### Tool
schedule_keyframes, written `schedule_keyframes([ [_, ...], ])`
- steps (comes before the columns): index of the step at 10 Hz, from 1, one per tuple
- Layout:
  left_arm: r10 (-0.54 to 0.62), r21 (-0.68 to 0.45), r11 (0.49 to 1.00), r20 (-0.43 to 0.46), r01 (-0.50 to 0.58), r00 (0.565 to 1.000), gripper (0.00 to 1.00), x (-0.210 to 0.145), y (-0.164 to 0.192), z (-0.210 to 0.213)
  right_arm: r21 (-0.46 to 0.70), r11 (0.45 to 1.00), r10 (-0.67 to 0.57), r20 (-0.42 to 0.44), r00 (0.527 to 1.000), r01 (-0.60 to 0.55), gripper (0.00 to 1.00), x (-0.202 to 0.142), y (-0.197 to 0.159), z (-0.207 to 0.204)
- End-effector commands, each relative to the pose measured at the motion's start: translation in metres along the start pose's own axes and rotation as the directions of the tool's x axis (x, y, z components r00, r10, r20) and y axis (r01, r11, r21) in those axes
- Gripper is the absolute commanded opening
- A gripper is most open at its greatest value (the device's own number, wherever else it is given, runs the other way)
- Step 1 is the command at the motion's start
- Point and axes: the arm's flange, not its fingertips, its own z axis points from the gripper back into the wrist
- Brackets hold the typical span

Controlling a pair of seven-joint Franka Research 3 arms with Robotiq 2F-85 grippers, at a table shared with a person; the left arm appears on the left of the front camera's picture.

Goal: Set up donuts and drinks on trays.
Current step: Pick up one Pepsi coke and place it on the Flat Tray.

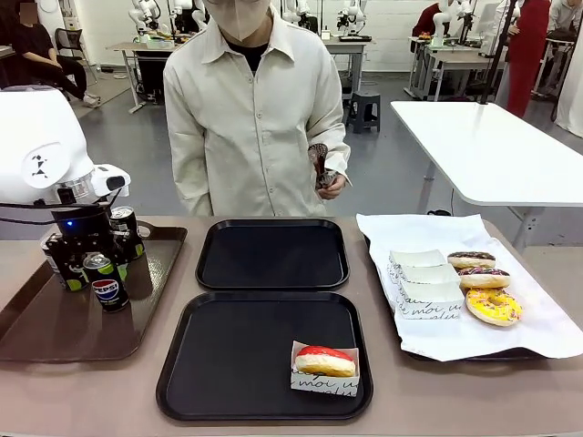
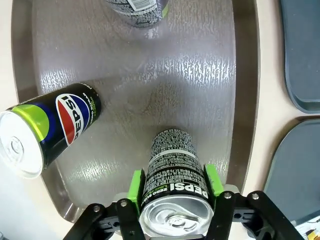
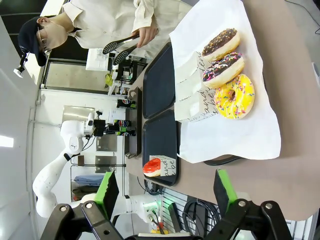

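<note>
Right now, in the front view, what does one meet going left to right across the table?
Brown tray holding Pepsi cans → near black tray → boxed red donut → stacked white boxes → yellow-sprinkled donut.

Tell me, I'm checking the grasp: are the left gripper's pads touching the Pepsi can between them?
Touching. The left wrist view shows the green pads of the left gripper pressed against the Pepsi can, no gap.
</note>
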Motion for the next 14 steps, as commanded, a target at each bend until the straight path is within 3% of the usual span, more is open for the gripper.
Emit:
schedule_keyframes([
  [1, 0.014, 0.019, 1.0, -0.027, -0.013, 1.0, 0.14, -0.001, -0.003, -0.002, 0.019, 1.0, 0.011, 0.0, 1.0, -0.011, 1.0, -0.001, -0.001, 0.001],
  [2, 0.007, 0.019, 1.0, -0.031, -0.007, 0.999, 0.0, -0.002, -0.004, 0.001, 0.019, 1.0, 0.011, 0.0, 1.0, -0.011, 1.0, -0.001, -0.001, 0.001],
  [4, -0.022, 0.03, 0.999, -0.033, 0.023, 0.999, 0.0, -0.004, -0.005, 0.036, 0.019, 1.0, 0.011, 0.0, 1.0, -0.011, 1.0, -0.001, -0.001, 0.001],
  [8, -0.039, -0.009, 0.999, 0.104, 0.04, 0.994, 0.0, -0.029, -0.009, 0.145, 0.019, 1.0, 0.011, 0.0, 1.0, -0.011, 1.0, -0.001, -0.001, 0.001],
  [10, -0.034, 0.034, 0.999, 0.101, 0.031, 0.994, 0.0, -0.034, -0.003, 0.152, 0.019, 1.0, 0.011, 0.0, 1.0, -0.011, 1.0, -0.001, -0.001, 0.001],
  [14, -0.029, 0.004, 1.0, 0.107, 0.029, 0.994, 0.0, -0.032, -0.009, 0.156, 0.019, 1.0, 0.011, 0.0, 1.0, -0.011, 1.0, -0.001, -0.001, 0.001],
])
